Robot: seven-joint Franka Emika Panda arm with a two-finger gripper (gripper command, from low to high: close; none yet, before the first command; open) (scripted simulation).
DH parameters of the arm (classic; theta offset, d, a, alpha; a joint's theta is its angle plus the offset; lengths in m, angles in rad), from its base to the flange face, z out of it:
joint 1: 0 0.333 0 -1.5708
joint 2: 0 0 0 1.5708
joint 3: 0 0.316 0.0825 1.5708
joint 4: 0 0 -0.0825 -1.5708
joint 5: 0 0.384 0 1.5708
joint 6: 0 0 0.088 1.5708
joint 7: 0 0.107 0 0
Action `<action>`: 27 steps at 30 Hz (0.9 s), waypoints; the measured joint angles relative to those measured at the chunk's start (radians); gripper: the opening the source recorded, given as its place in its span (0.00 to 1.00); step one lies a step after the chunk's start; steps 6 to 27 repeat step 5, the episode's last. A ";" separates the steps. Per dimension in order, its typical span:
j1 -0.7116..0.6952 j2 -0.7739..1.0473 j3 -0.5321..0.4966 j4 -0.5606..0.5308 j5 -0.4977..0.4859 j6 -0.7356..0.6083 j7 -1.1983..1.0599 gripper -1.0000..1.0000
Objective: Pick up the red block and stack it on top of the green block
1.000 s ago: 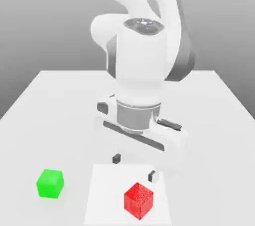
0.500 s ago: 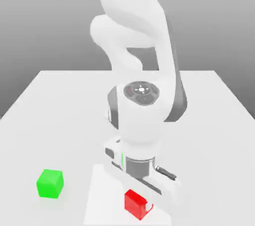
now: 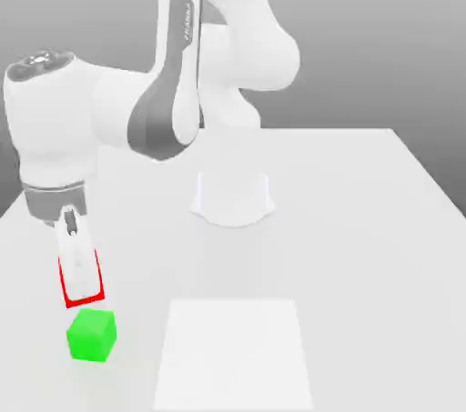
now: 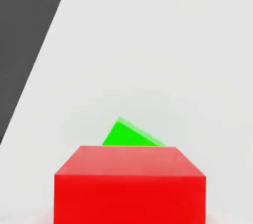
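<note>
Grey backdrop and white table [image 3: 364, 219] frame your progress: the gripper [image 3: 80, 287] is clamped on the red block [image 4: 129, 184], lifted just above the green block [image 3: 91, 336] at the exterior view's near left, so lowering and release remain.

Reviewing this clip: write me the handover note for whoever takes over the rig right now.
Gripper: shut on the red block, held clear of the table.
Green block: sits on the table near the exterior view's left front, just below the held block; the hand view shows it partly hidden behind the red block.
Done: red block picked up and carried over.
Left: centre it over the green block, lower, release, withdraw.
</note>
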State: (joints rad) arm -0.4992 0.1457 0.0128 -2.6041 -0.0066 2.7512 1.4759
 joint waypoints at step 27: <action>0.000 0.056 0.000 0.002 -0.002 0.053 0.001 1.00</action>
